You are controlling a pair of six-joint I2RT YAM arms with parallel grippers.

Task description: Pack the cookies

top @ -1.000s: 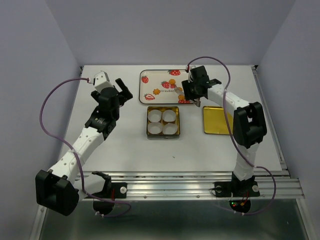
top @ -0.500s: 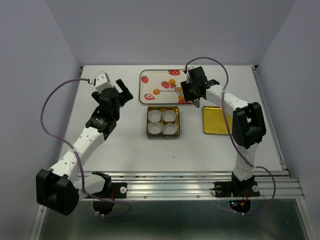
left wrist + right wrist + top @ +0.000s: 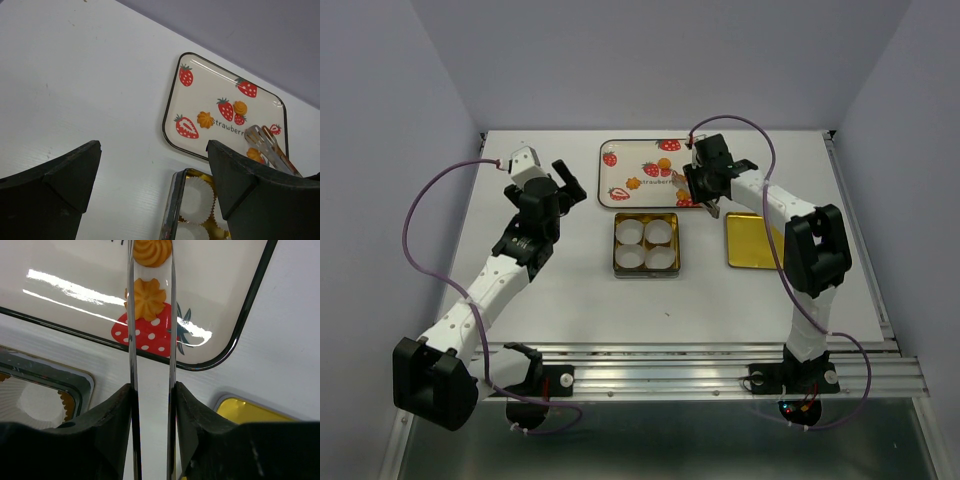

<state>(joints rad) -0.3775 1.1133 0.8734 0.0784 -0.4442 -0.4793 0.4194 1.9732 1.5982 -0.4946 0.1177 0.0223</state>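
Note:
Small orange cookies lie on the strawberry-printed tray (image 3: 620, 150): one cookie (image 3: 205, 119) at its left, one cookie (image 3: 240, 107) further back. My right gripper (image 3: 151, 390) is shut on a pair of metal tongs (image 3: 131, 340), whose two blades reach out over the tray's near right corner. Between the blades lies a flower-shaped cookie (image 3: 145, 298) on a printed strawberry, and a second cookie (image 3: 151, 251) sits between them at the top edge. My left gripper (image 3: 155, 170) hangs open and empty left of the tray, above the table.
A gold tin (image 3: 617, 268) holding several white pleated paper cups stands in front of the tray. Its yellow lid (image 3: 752, 240) lies to the right, under my right arm. A metal rail runs along the table's near edge.
The right gripper has squeezed the tongs narrower and shifted slightly left over the tray. The left arm has not moved.

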